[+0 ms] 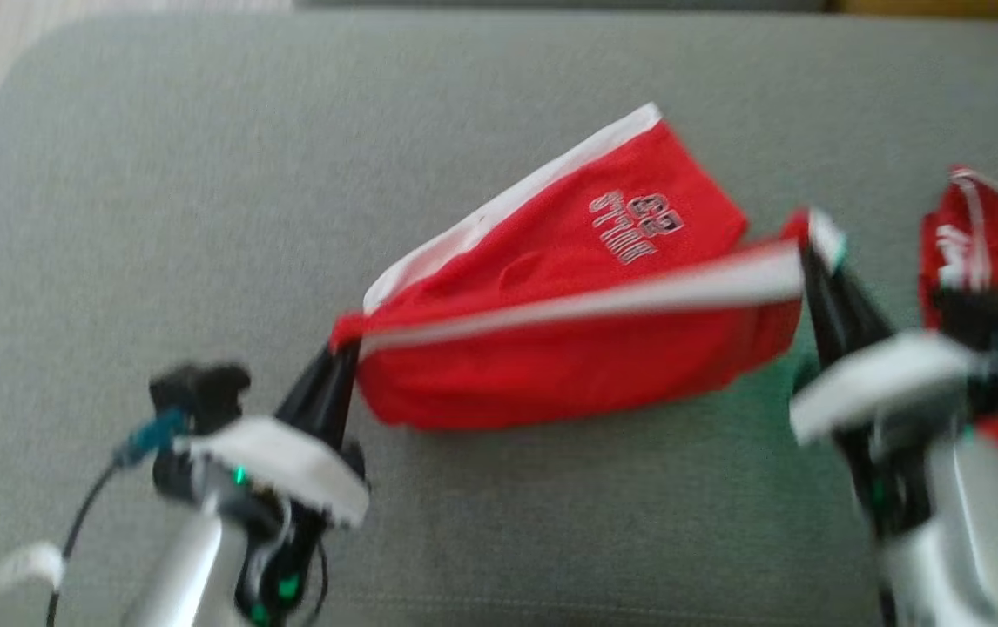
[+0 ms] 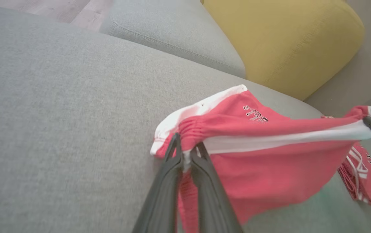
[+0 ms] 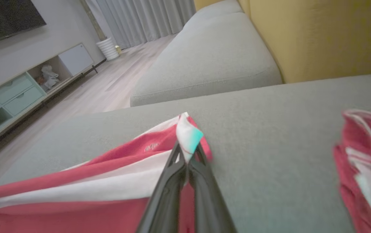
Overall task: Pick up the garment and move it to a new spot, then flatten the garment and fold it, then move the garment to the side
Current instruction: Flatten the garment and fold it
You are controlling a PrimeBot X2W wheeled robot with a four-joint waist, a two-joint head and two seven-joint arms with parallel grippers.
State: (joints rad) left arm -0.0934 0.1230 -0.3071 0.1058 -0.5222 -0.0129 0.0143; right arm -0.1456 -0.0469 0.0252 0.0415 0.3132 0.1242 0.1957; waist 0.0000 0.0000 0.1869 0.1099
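red garment (image 1: 569, 348) with a white stripe, stretched between both pincers over the grey sofa seat (image 1: 203, 218), lower edge sagging onto or just above the cushion; hard to tell which through the blur. left pincer (image 1: 344, 353) clamped tight on the gathered waistband corner at the garment's left end. right pincer (image 1: 808, 252) pinched together on the white-tipped corner at the right end, a fold poking up past the tips. printed lettering (image 1: 634, 226) on the upper panel, upside down and too smeared to read. second red-and-white piece of cloth (image 1: 987, 244) at the far right, partly hidden behind the right forearm (image 1: 960, 488) and cut off by the frame edge. yellow cushion (image 2: 286, 42) behind, clipped at the top.
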